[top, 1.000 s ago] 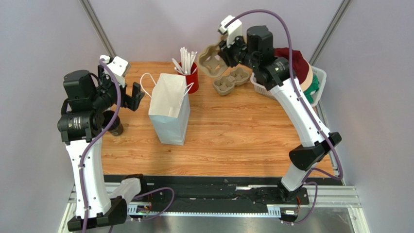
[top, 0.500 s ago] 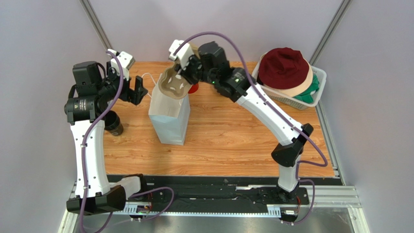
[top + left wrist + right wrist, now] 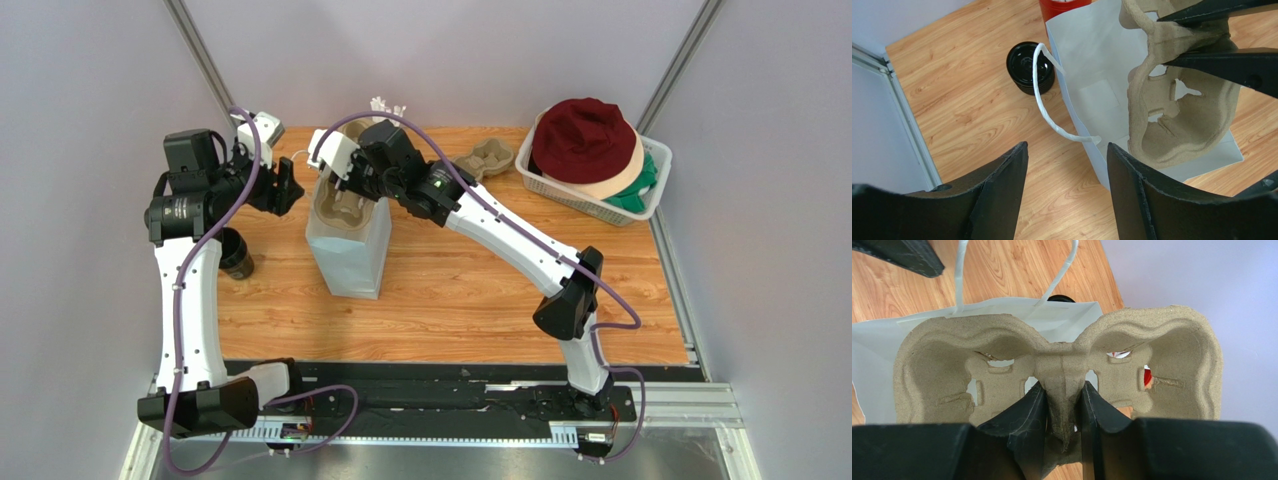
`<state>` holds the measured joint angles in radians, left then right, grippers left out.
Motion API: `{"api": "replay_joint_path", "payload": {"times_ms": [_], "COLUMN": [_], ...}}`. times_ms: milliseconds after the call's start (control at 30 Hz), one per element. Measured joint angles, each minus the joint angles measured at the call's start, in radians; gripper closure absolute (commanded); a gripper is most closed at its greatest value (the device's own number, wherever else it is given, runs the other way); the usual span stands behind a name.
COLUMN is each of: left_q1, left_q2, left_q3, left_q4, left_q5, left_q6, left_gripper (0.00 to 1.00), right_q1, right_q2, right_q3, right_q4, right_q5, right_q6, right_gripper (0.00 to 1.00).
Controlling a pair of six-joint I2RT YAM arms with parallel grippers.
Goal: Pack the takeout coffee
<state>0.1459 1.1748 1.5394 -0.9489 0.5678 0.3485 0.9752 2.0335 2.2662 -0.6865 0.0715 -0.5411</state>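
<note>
Takeout coffee (image 3: pixel 236 253) sitting on table (image 3: pixel 480 290) by L arm. Prob. light, crushable, so I'd be gripping mid-wall, upright, gently. L end effector (image 3: pixel 1067 146) gaping, empty; R end effector (image 3: pixel 1063 390) clamping pulp carrier (image 3: pixel 1172 340) over bag (image 3: pixel 350 260).

tray (image 3: pixel 338 203) at bag (image 3: pixel 352 258) mouth | coffee cup (image 3: pixel 236 253) left of bag | basket (image 3: pixel 645 172) far right
</note>
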Motion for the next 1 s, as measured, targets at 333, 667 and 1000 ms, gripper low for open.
{"api": "replay_joint_path", "payload": {"times_ms": [333,667,1000], "left_q1": [-0.022,-0.066,-0.067], "left_q2": [0.008,0.000,-0.063], "left_q3": [-0.035,-0.073,-0.148], "left_q4": [0.025,0.032,0.053], "left_q5": [0.002,0.002,0.000], "left_q6": [0.001,-0.001,-0.006], "left_gripper": [0.58,0.74,0.84], "right_q1": [0.029,0.039,0.039], "right_q2": [0.009,0.053,0.067], "right_q3": [0.000,0.000,0.000], "right_q4": [-0.037,-0.084,-0.122], "right_q5": [0.025,0.019,-0.025], "right_q6": [-0.047,-0.046,-0.016], "right_gripper": [0.74,0.75,0.76]}}
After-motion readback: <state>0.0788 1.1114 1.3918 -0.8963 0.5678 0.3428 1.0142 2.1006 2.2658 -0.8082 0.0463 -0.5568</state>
